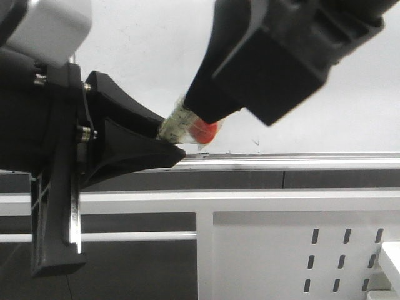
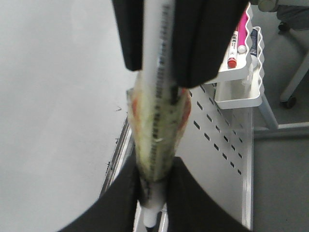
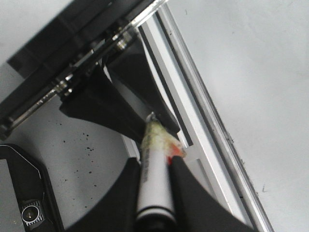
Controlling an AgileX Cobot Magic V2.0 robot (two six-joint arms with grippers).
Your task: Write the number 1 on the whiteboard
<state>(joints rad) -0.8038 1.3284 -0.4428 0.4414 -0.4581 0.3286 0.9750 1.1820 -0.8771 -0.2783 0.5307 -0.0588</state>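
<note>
The whiteboard [image 1: 156, 56] fills the back, with its silver tray rail [image 1: 294, 161] along the lower edge. I see no number 1 on the parts of the board in view, only tiny specks. A white marker [image 1: 177, 123], wrapped in yellowish tape with a red patch, hangs just above the rail. My left gripper [image 1: 169, 134] is shut on one end of it [image 2: 153, 193]. My right gripper [image 1: 206, 115] is shut on the white barrel [image 3: 155, 169], coming in from the upper right. The marker's tip is hidden between the fingers.
Below the rail runs a white metal panel with oval slots [image 1: 344, 250]. A white wire basket [image 2: 241, 94] holding several markers hangs on that panel. A speckled grey floor [image 3: 72, 159] lies beneath.
</note>
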